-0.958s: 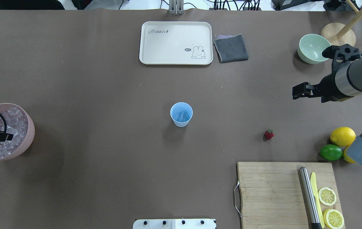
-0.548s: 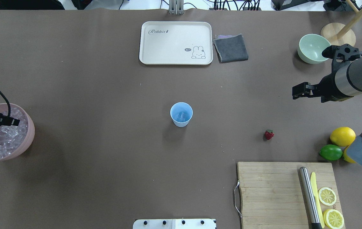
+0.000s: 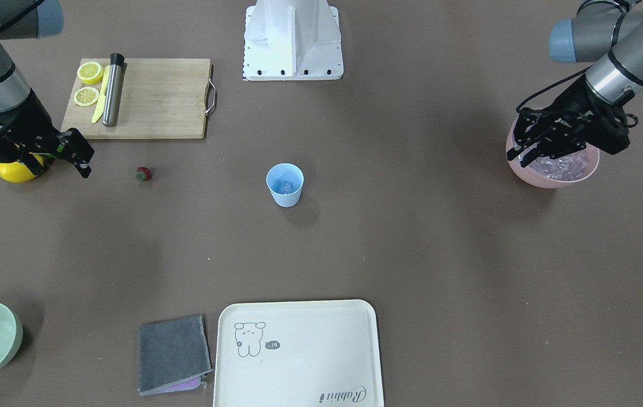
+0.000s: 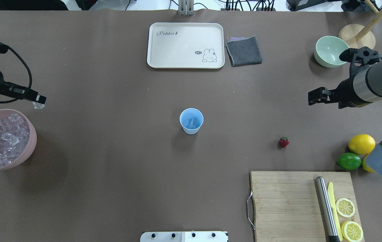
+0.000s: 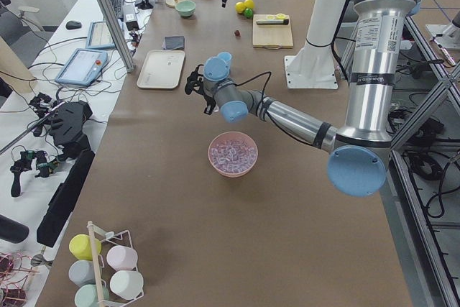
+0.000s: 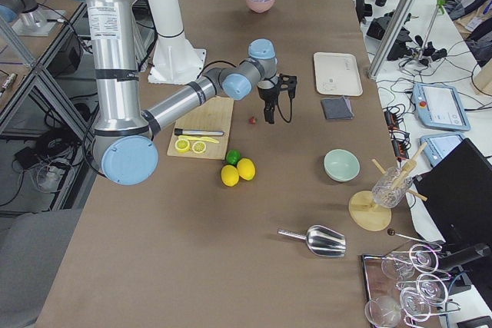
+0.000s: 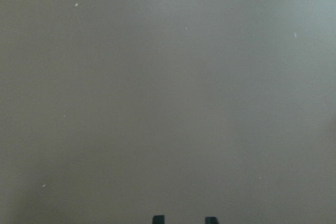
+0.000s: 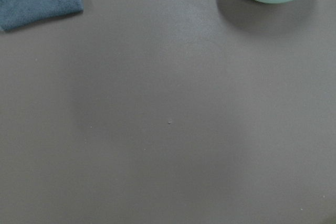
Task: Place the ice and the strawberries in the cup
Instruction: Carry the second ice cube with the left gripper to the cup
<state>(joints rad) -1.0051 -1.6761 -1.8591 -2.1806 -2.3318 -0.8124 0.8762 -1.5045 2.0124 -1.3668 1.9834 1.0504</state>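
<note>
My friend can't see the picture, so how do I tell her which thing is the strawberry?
Find the wooden cutting board in the overhead view's lower right. Just past its far edge, alone on the brown table, sits the strawberry. It is tiny and red with a green cap, far smaller than the lemon and lime to its right.

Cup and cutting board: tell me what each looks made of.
Cup: likely plastic; smooth, uniform light blue wall, thin rim, faint sheen. Cutting board: wood, possibly bamboo; pale brown strips with visible grain, matte finish.
</note>
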